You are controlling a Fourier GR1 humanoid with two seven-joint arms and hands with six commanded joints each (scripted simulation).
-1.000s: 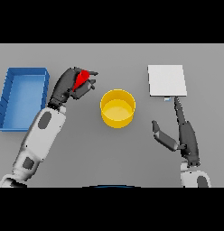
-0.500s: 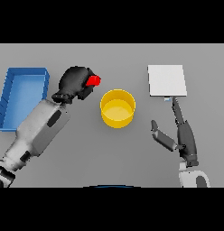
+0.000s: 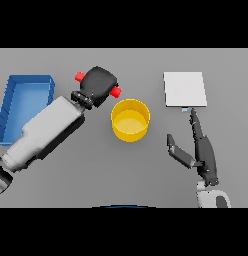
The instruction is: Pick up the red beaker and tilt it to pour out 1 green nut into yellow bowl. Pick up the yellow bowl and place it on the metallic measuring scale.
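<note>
Left hand [image 3: 100, 84] curled round red beaker [image 3: 116, 92], beside yellow bowl [image 3: 130, 120]

The whole scene is filled by a plain grey table [image 3: 146, 185], seen from above. Its surface is evenly lit and unmarked, with only soft shadows cast on it. No walls, floor or windows are shown. A blue tray [image 3: 26, 82] is set at the far left.

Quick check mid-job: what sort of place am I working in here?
Likely a lab-style test bench: a plain grey table with a metallic measuring scale, a yellow bowl, a blue tray, and a red beaker held in the left hand.
</note>
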